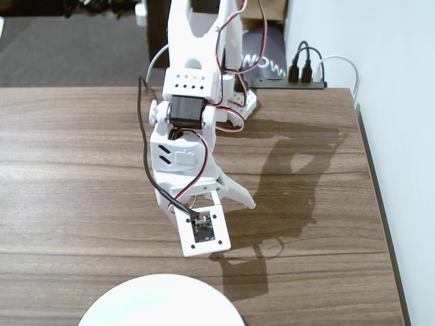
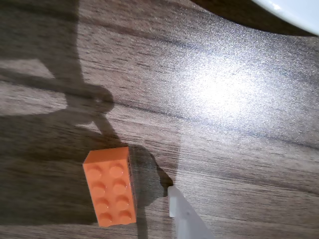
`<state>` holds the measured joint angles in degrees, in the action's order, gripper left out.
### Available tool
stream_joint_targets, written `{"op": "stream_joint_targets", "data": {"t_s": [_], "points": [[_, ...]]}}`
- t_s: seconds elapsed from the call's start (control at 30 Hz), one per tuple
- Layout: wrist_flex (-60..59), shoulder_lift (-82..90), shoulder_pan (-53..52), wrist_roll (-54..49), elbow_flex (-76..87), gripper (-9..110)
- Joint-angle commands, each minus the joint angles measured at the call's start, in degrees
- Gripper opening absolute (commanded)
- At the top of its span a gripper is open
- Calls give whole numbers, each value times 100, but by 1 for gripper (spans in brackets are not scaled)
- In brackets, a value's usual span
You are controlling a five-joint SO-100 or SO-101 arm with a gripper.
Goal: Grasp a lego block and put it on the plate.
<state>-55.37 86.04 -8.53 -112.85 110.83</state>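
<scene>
The orange lego block [image 2: 110,186] lies flat on the wooden table, studs up, at the lower left of the wrist view. One white fingertip [image 2: 174,201] stands just to its right, a small gap away, not touching it. The other finger is out of that view. In the fixed view the arm hides the block. My gripper [image 1: 211,206] points down at the table with its jaws spread, holding nothing. The white plate [image 1: 160,302] sits at the bottom edge of the fixed view, in front of the gripper. Its rim shows at the top right of the wrist view [image 2: 294,10].
The arm's base [image 1: 239,102] stands at the back of the table. A black power strip with plugs [image 1: 302,76] sits at the back right corner. The table's right edge [image 1: 370,183] runs along a white wall.
</scene>
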Motion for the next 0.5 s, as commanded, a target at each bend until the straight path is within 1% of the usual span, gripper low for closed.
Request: {"op": "stream_joint_targets", "data": {"t_s": [0.0, 0.47], "points": [[62, 26, -18, 9, -105, 52], [35, -62, 79, 141, -431, 50]]}}
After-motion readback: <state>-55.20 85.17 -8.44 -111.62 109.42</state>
